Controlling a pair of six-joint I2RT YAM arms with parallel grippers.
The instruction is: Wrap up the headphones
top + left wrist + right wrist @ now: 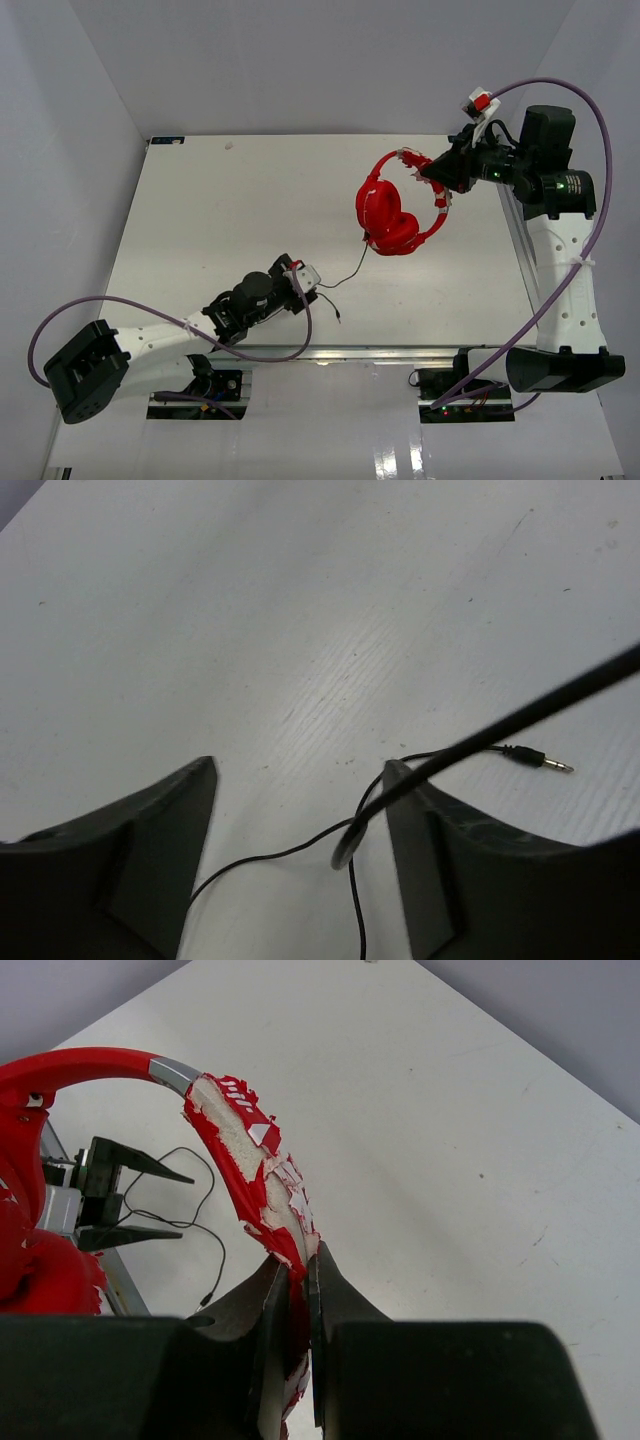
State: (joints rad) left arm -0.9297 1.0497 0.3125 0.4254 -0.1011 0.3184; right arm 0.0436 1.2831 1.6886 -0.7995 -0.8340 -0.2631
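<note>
Right gripper (297,1265) pinches the red headphones (388,222) by the peeling headband (250,1160), white marks unreadable; left gripper (300,770) spread, cable (270,855) between its fingers.

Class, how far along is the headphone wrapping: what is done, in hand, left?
Done: the right arm's jaws are shut on the peeling headband of the bright red over-ear headphones. In hand: the thin dark cable runs between the left arm's open jaws, not gripped. Left: no cable turns show round the headphones; the plug lies on the white table.
</note>
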